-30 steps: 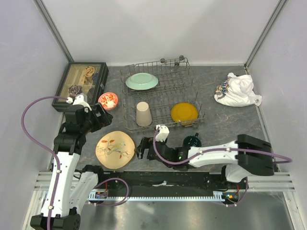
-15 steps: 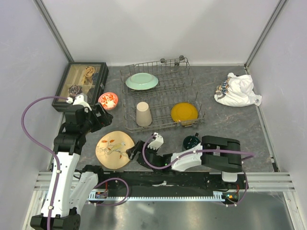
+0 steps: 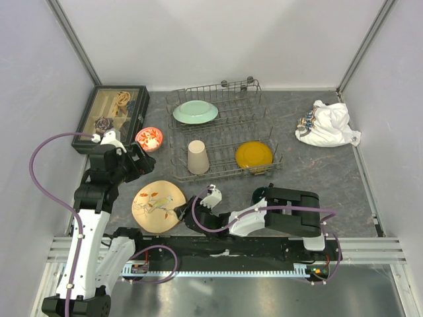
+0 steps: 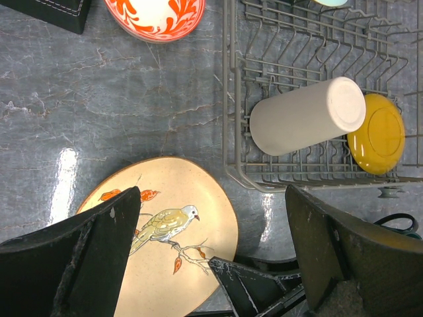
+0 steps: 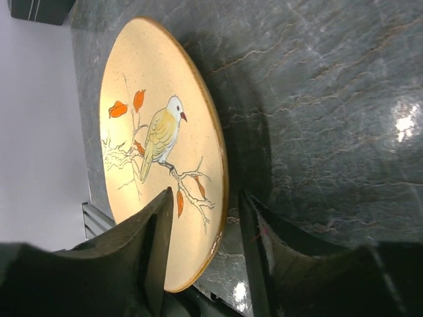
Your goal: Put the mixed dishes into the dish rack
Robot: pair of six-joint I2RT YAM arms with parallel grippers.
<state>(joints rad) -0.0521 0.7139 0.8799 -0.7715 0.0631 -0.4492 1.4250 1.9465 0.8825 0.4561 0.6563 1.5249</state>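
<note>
Right gripper point(image 5: 206, 198) — astride tan plate point(image 5: 152, 132) edge, rack point(image 4: 229, 79) near

No lettering, label, brand, number or sign can be read in any view. The only markings are pictures. A bird on a branch with orange leaves is painted on the plate point(image 3: 157, 203), just in front of the near left corner of the rack point(image 3: 211, 90). A red-orange leaf pattern is on the bowl point(image 3: 149, 139), just left of the rack.
</note>
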